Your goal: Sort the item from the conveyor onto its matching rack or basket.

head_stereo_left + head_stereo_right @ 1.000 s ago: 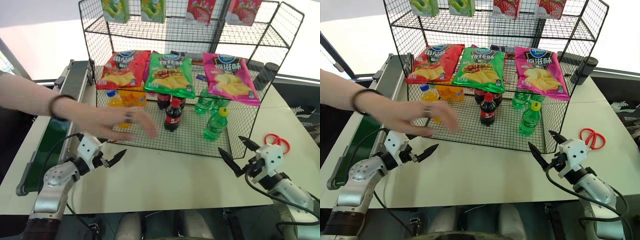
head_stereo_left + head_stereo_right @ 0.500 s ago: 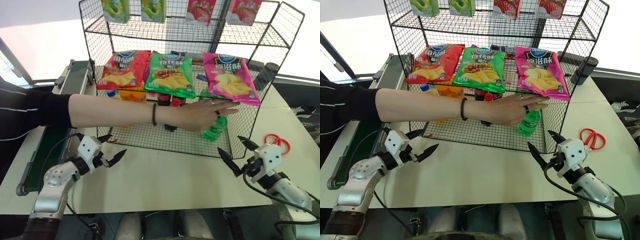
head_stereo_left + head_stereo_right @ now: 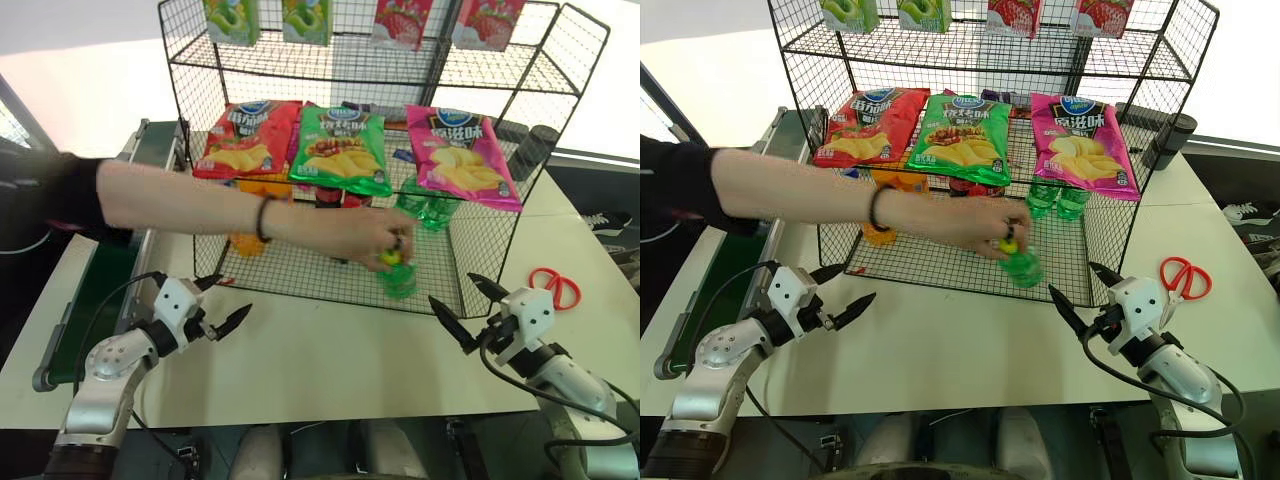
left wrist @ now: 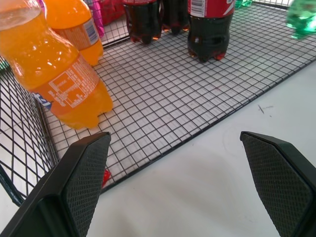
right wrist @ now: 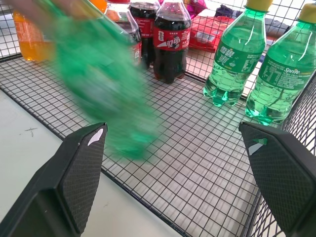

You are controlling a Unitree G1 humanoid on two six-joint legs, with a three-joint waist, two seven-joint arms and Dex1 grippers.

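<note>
One green bottle (image 3: 399, 277) with a yellow cap was held by a person's hand (image 3: 372, 238) over the front of the wire basket tray (image 3: 300, 280), tilted, just beyond and to the left of the right gripper (image 3: 463, 309). In the right wrist view it showed as a green blur ahead of that gripper's left finger. Two more green bottles (image 5: 233, 54) stood upright further back in the tray, beyond the right gripper, with cola bottles (image 5: 170, 39) beside them. Orange bottles (image 4: 59, 74) stood at the tray's left end, just ahead of the left gripper (image 3: 222, 303).

Both grippers hung with fingers spread wide, empty, above the white table (image 3: 330, 360) just in front of the tray, neither touching it. The person's arm crossed above the left gripper from the left.

Chip bags (image 3: 340, 150) in red, green and pink hung along the rack's middle rail, with small packets on top. The conveyor (image 3: 100, 290) ran along the table's left edge, beside the left gripper. Red-handled scissors (image 3: 552, 283) lay on the table beyond the right gripper, to its right.
</note>
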